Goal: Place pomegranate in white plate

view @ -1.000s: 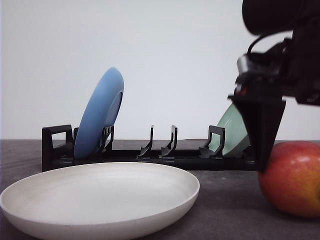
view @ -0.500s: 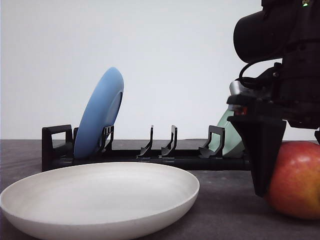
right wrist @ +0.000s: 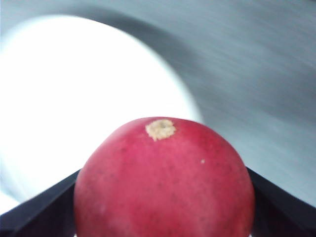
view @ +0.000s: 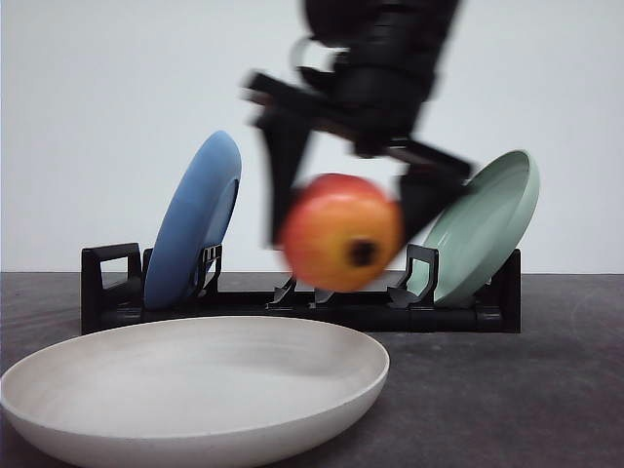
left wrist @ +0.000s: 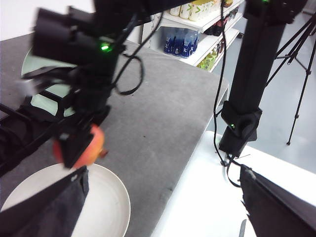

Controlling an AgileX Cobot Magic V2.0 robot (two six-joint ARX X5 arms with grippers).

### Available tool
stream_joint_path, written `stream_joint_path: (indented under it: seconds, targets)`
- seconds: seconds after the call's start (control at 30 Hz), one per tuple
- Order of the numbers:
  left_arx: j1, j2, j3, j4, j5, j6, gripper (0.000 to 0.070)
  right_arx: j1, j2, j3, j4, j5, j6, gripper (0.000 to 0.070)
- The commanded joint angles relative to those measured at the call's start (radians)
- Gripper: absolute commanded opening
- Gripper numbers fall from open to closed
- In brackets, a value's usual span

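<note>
1. Red-and-orange skin up in the air: the pomegranate (view: 342, 232) is off the table, clamped between the two dark fingers of the right gripper (view: 343, 200), one finger at its 10 o'clock and the other at its 2 o'clock in the front view.
2. Its small dark calyx faces the front camera, sitting at about 4 o'clock on the fruit. The fruit and arm are motion-blurred there.
3. From the right wrist view the pomegranate (right wrist: 164, 180) sits wedged between the black fingers (right wrist: 37, 210), with a pale tan spot on the surface turned to the camera.
4. Beyond the fruit in that view glows the white plate (right wrist: 74, 94), bright and overexposed against the grey table (right wrist: 266, 74).
5. In the front view the white plate (view: 195, 390) lies at 7 o'clock from the fruit, well below it, with nothing on it.
6. Behind stands a black dish rack (view: 292, 302): a blue plate (view: 192, 222) leaning at its left end, a pale green plate (view: 485, 226) leaning at its right end.
7. The left wrist view catches the pomegranate (left wrist: 89, 145) just above the white plate's (left wrist: 111, 202) far edge.
8. The left gripper (left wrist: 163, 210) has its dark fingers spread wide apart, holding nothing.
</note>
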Motion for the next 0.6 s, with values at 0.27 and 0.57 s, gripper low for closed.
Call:
stream_joint_path:
  seconds: [0.27,0.57]
  targets:
    - [-0.013,0.005,0.011,0.009,-0.004,0.049,0.0592,0.127,0.163,0.079,0.06,0.036,0.032,0.0424]
    - [-0.013,0.005,0.011,0.01,-0.004,0.069,0.0592,0.148,0.194,0.079,0.024,0.051,0.029,0.0429]
